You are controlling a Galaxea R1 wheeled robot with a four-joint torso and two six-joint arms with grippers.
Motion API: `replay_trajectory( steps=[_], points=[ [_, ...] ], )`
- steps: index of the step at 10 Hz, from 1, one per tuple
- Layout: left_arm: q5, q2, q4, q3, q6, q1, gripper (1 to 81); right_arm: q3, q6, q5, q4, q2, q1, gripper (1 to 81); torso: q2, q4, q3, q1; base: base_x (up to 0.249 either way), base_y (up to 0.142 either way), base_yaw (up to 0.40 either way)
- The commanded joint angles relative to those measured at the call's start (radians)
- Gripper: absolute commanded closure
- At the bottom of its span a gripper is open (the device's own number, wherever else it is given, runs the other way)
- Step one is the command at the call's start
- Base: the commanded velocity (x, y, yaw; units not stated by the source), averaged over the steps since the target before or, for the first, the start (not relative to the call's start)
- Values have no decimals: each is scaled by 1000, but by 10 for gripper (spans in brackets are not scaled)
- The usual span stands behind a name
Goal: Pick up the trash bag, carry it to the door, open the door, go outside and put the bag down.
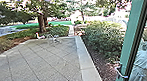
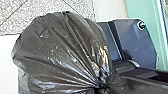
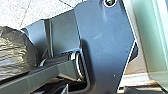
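Note:
The black trash bag (image 2: 60,55) looks large and shiny in the left wrist view, its plastic drawn together into a tight neck. My left gripper (image 2: 102,88) is shut on that gathered neck, its fingers largely hidden by the plastic. Part of the same bag (image 3: 15,51) shows in the right wrist view, beside the robot's dark base plate. At the right of the head view the door's green frame (image 1: 132,31) stands open, with a pale handle (image 1: 121,72) on it. How my right gripper stands cannot be made out.
Paving (image 1: 41,64) stretches ahead, bordered by a pale curb strip (image 1: 87,63). Bushes (image 1: 102,37) grow right of the curb. A chair (image 1: 40,36) stands at the paving's far edge. Behind the door's glass is a pale statue (image 1: 146,62).

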Motion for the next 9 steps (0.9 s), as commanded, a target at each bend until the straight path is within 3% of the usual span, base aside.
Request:
replay_trajectory(
  steps=[1,9],
  points=[
    [58,1,-1,1,5,-47,811,1,-1,-64,2,-1,41,10,0,0,0,0,137,0,0],
    [60,-1,-2,1,3,-46,811,1,-1,-64,3,-2,40,10,-1,0,0,-2,143,8,0]
  ],
)
